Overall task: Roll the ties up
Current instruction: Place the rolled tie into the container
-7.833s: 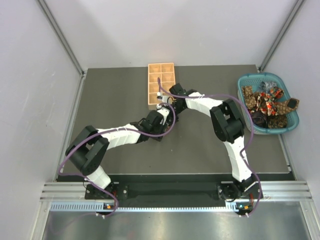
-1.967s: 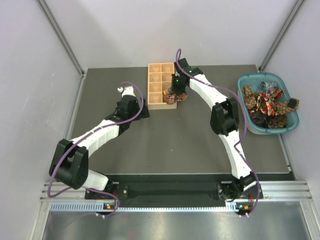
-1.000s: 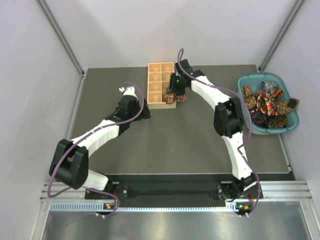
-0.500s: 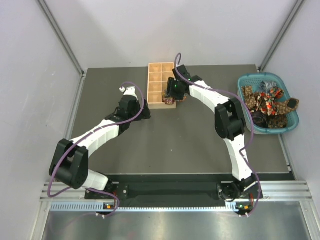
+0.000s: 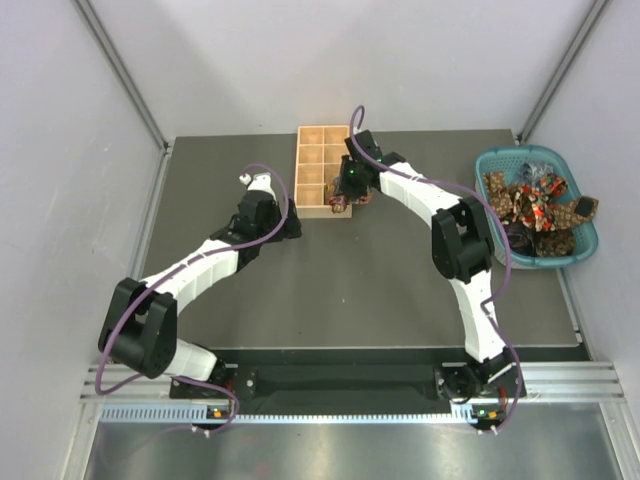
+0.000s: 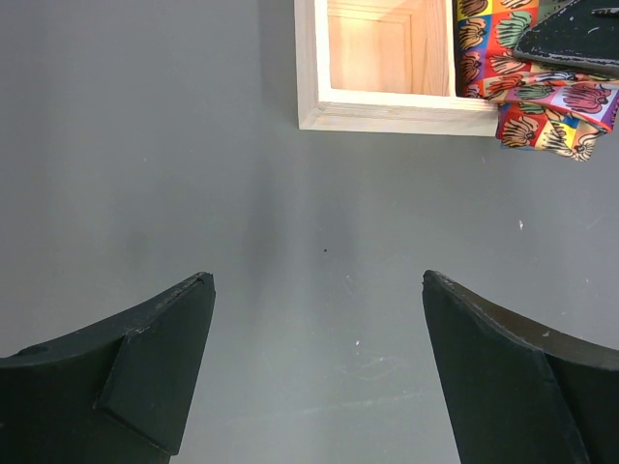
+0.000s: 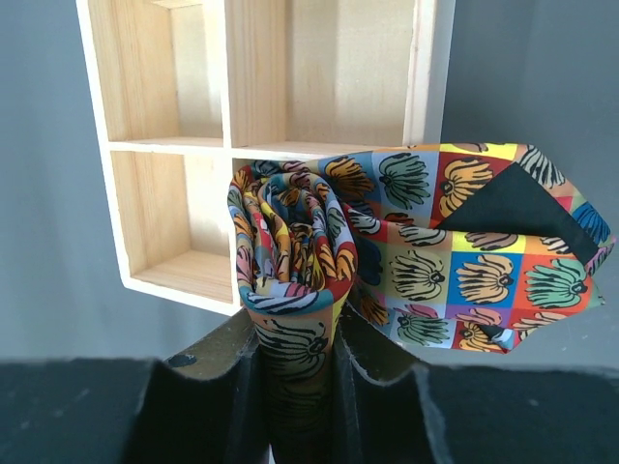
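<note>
Left gripper (image 6: 317, 290) hangs spread wide over the bare table (image 6: 145, 145), with the wooden tray (image 6: 387, 111) just beyond at its 12 o'clock. Right gripper (image 7: 295, 362) pinches the rolled tie (image 7: 290, 242) by its lower end (coil upright, loose pointed flap out at 3 o'clock) at the tray's near-right corner; whether the roll sits inside that compartment I cannot tell. Farther off, at the table's 2 o'clock, more ties (image 5: 535, 205) lie heaped in the teal basket (image 5: 550, 258).
</note>
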`<action>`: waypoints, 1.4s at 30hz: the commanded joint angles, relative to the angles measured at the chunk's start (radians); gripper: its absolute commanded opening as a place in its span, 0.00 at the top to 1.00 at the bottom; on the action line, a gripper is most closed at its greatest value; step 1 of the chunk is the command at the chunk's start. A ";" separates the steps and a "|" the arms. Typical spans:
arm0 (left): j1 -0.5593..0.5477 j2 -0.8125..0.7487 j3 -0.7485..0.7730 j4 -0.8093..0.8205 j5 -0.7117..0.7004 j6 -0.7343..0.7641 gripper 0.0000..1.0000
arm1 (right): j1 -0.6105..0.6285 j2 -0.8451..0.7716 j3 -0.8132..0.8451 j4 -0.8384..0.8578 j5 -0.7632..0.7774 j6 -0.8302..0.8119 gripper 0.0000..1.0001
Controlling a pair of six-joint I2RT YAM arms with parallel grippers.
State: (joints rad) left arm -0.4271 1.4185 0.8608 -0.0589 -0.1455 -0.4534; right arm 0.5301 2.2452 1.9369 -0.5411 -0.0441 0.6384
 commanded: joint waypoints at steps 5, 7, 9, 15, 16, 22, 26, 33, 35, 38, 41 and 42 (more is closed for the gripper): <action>-0.001 0.017 0.015 0.051 0.015 0.010 0.07 | 0.005 -0.029 0.065 0.023 0.009 -0.006 0.92; -0.002 0.023 0.015 0.051 0.023 0.012 0.07 | 0.002 -0.021 0.079 0.016 -0.005 -0.006 0.92; -0.002 0.031 0.012 0.085 0.067 0.012 0.07 | -0.002 -0.016 0.085 0.015 -0.010 0.000 0.92; -0.035 0.077 0.011 0.249 0.236 -0.030 0.18 | -0.010 0.001 0.089 0.015 -0.028 0.001 0.90; -0.035 0.092 0.029 0.266 0.251 -0.042 0.20 | -0.010 0.005 0.086 0.020 -0.030 0.000 0.90; -0.039 0.266 0.106 0.346 0.308 -0.106 0.37 | -0.016 0.014 0.077 0.041 -0.049 0.001 0.90; -0.047 0.330 0.136 0.387 0.310 -0.113 0.44 | -0.018 0.024 0.086 0.040 -0.056 0.003 0.89; -0.065 0.416 0.227 0.373 0.282 -0.128 0.47 | -0.019 0.025 0.091 0.041 -0.062 0.004 0.89; -0.070 0.439 0.247 0.357 0.244 -0.139 0.48 | -0.018 0.021 0.085 0.041 -0.062 0.006 0.89; -0.076 0.464 0.282 0.338 0.212 -0.154 0.49 | -0.018 0.013 0.076 0.044 -0.063 0.006 0.89; -0.079 0.488 0.313 0.324 0.175 -0.166 0.49 | -0.018 0.007 0.059 0.055 -0.068 0.009 0.87; -0.081 0.493 0.320 0.323 0.166 -0.169 0.49 | -0.018 0.005 0.054 0.056 -0.068 0.009 0.87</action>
State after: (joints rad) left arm -0.5049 1.8904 1.1328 0.2356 0.0788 -0.5991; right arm 0.5186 2.2734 1.9839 -0.5377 -0.1024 0.6395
